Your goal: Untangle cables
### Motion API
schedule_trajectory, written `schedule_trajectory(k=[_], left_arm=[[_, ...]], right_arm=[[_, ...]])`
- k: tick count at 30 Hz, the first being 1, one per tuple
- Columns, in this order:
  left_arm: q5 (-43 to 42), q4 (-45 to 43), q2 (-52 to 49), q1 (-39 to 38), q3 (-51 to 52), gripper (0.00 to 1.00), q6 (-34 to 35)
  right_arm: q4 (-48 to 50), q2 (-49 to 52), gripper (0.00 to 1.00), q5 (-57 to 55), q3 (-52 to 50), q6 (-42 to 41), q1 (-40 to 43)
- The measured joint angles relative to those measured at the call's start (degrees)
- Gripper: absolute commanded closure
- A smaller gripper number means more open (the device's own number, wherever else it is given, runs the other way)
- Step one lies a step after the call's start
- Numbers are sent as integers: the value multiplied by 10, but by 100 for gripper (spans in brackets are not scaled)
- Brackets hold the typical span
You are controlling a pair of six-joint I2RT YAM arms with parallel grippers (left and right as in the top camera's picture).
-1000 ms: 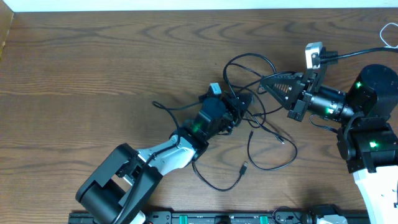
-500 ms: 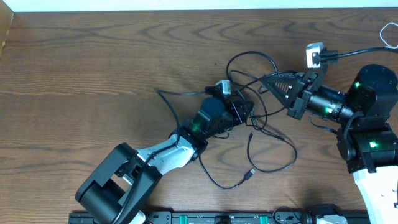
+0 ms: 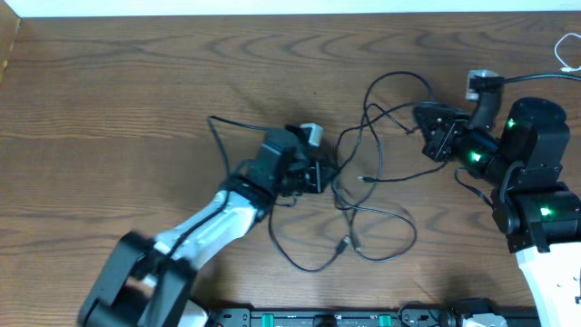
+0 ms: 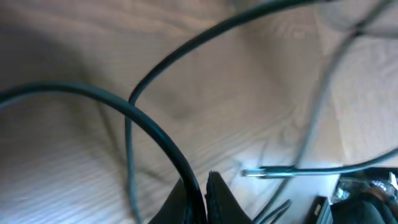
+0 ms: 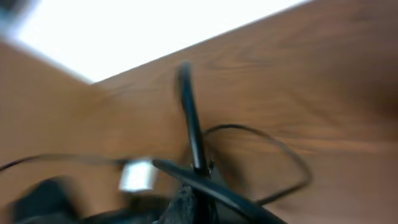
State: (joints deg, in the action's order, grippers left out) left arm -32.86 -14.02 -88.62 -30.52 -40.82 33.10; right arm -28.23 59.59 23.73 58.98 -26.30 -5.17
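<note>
Left tool (image 3: 325,173) and right tool (image 3: 419,116) each pinch closed on the black cables (image 3: 341,196), tangled between them on the table (image 3: 136,91)

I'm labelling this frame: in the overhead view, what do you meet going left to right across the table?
The left arm's pincer → tangle of thin black cables → right arm's pincer → thin white cord at the right edge.
</note>
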Motion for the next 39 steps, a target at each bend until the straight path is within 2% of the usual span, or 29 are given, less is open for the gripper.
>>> schedule_trajectory(k=[9, 15, 21, 24, 28, 31, 35, 38, 39], left_arm=[[-2, 93, 228, 110, 0, 93, -42], [-3, 127, 366, 198, 0, 93, -47], [16, 143, 466, 259, 0, 92, -27], [59, 143, 485, 269, 0, 93, 15], [141, 131, 489, 270, 0, 93, 107], [188, 61, 486, 271, 2, 93, 153], [212, -31, 487, 271, 2, 92, 180], [224, -43, 488, 271, 2, 92, 187], [229, -43, 488, 271, 2, 93, 190]], right_arm=[[-97, 0, 99, -328, 0, -36, 24], [-147, 0, 99, -455, 0, -104, 85], [-131, 21, 99, -481, 0, -137, 125], [-106, 36, 99, -432, 0, -118, 137], [-92, 60, 99, -237, 0, 27, 137], [-114, 91, 99, -170, 1, 110, 137], [-158, 158, 99, -236, 1, 102, 137], [-188, 219, 99, -314, 1, 52, 138], [-196, 237, 96, -338, 1, 32, 138]])
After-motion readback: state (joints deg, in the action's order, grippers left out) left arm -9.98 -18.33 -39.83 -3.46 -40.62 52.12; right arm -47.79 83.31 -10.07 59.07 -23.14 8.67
